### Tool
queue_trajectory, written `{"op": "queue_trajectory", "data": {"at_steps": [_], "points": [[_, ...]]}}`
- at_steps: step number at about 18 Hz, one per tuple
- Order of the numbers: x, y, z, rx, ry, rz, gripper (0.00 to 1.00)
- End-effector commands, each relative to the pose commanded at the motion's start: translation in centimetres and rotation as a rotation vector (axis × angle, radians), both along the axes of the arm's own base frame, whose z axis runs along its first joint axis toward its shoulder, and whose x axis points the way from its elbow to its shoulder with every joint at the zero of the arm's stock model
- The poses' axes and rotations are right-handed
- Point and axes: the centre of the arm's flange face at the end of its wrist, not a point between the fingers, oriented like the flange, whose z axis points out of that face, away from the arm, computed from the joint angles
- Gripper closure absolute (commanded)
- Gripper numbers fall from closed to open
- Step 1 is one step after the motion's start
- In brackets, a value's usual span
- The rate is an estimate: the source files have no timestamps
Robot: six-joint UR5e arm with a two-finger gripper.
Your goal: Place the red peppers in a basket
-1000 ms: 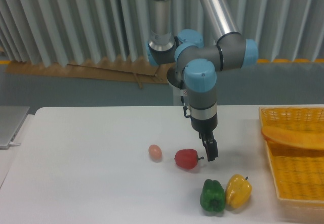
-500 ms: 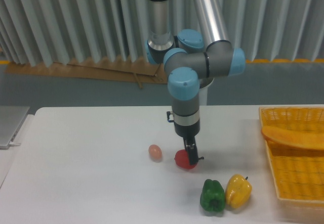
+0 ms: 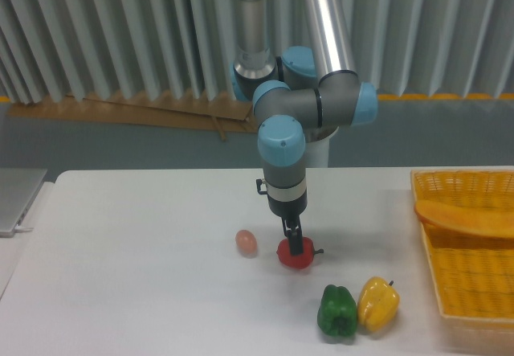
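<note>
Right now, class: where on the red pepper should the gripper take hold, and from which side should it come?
Probably grip the red pepper across its rounded middle, coming straight down. It lies on the table with its dark stem pointing right, and its top is free. The gripper is already directly above it.

My small, glossy red pepper (image 3: 295,255) sits on the table, stem pointing right. My yellow-orange woven basket (image 3: 468,251) stands well apart, at the right edge.
</note>
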Motion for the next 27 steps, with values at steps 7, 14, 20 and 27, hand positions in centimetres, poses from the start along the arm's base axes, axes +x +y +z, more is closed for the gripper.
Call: {"op": "queue_trajectory", "data": {"at_steps": [7, 14, 20, 27], "points": [[-0.9, 0.7, -1.2, -0.006, -0.007, 0.005, 0.00], [-1.3, 0.9, -2.6, -0.012, -0.012, -0.023, 0.00], [-1.7, 0.7, -3.7, -0.057, 0.027, -0.034, 0.00], [-2.0, 1.0, -4.8, -0.058, 0.031, -0.031, 0.00]]}}
